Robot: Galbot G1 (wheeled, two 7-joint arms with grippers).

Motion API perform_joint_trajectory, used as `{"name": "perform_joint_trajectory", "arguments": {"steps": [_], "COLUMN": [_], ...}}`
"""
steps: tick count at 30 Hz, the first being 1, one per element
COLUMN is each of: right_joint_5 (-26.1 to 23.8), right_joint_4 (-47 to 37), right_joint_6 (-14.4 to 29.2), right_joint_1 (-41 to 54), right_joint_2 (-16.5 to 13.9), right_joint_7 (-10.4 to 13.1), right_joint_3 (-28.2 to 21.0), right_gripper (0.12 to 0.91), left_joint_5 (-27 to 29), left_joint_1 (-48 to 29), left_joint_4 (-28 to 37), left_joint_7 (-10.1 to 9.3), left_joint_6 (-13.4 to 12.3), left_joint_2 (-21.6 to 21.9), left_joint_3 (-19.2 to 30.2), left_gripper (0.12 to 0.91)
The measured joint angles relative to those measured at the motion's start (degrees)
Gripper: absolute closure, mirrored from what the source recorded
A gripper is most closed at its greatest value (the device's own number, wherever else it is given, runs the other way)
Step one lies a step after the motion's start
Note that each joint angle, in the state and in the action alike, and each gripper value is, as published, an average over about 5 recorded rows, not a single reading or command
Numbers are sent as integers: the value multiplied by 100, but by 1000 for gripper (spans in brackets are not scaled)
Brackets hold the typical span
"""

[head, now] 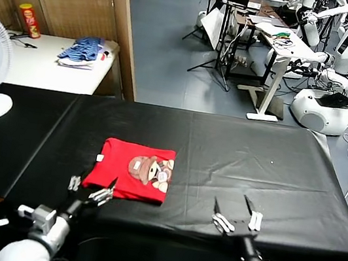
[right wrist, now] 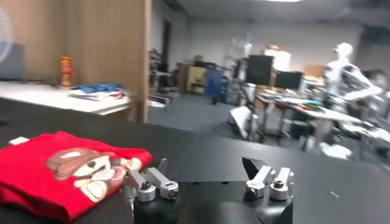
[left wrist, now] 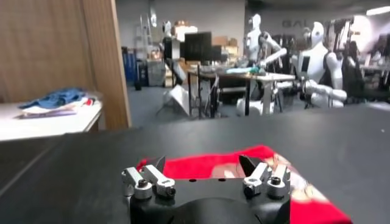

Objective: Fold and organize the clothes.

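The left pincer [head: 92,188] was open and empty, at the near edge of the red shirt [head: 131,170]. The right pincer [head: 237,215] was open too, well apart from the shirt, over bare black table [head: 256,157]. The shirt lay folded on the table, print side up, just past the left pincer. Far off, a blue pile [head: 81,49] sat on a white desk [head: 38,66].
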Motion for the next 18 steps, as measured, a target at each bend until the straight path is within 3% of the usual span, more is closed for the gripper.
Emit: {"name": "perform_joint_trajectory", "arguments": {"steps": [5,12,18], "right_joint_5": [-11,-11,48], "right_joint_4": [421,843,929], "right_joint_6": [-174,-634,-941], "right_joint_1": [-716,-1555,-1937], "right_joint_2": [3,41,79], "right_joint_7": [162,543,558], "right_joint_3": [159,54,-66], "right_gripper": [227,227,227], "left_joint_5": [-298,-836,-907], "left_joint_1": [796,1694,1962], "left_joint_4": [-253,-562,-645], "left_joint_7": [-155,-436,-482], "left_joint_6": [-82,257,438], "left_joint_2": [-6,-10,-9], "left_joint_3": [-374,-904,-1131], "left_gripper": [232,232,232]}}
